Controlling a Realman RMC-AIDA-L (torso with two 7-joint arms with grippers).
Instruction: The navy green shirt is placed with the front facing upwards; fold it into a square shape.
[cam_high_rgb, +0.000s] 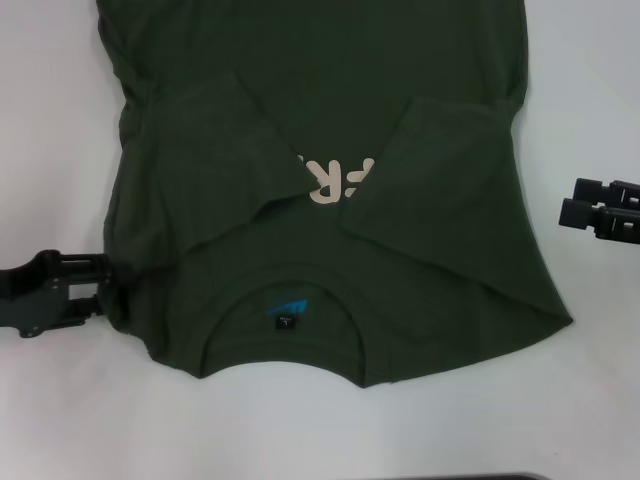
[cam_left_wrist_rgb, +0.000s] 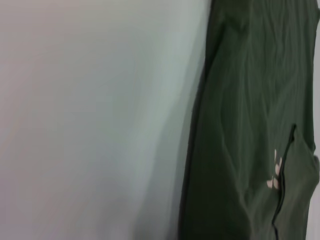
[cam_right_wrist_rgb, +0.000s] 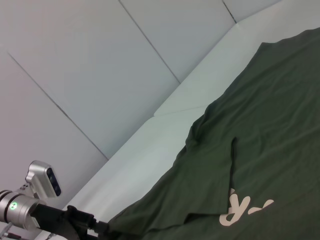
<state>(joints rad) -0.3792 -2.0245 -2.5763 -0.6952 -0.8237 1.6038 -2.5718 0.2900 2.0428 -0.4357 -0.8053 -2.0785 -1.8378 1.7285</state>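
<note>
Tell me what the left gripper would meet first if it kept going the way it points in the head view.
The left gripper points across the table toward the navy green shirt, at the shirt's side edge near the shoulder. It would likely meet that folded-in side edge at once; whether it already touches the cloth is unclear.

The left gripper (cam_high_rgb: 95, 290) is matte black, built of blocky angular links with open gaps between them. The right gripper (cam_high_rgb: 575, 205) is the same black, showing two stacked flat bars with squared ends. From the right wrist camera, the left arm (cam_right_wrist_rgb: 22, 207) appears as a silver cylinder with a small green light and a grey camera module (cam_right_wrist_rgb: 45, 180) with a dark lens face.
</note>
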